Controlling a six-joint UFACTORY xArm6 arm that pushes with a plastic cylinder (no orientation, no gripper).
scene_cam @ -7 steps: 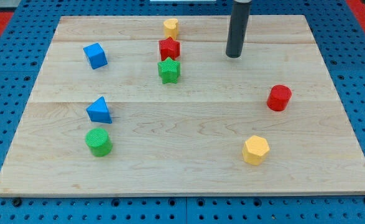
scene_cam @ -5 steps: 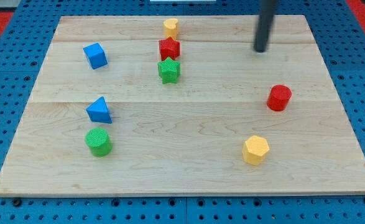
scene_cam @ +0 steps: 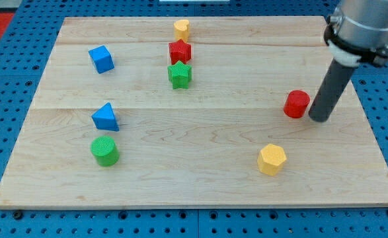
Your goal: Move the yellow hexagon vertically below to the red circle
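Pale wood-grain desk point(scene_cam: 200, 172) on blue pegboard. Nearest me sits the faceted yellow hexagon point(scene_cam: 271, 159), below and a bit left of the ridged red circle point(scene_cam: 297, 104). No claw to clench, just my tip point(scene_cam: 318, 119) right beside the red circle; I could easily bump it leftward.
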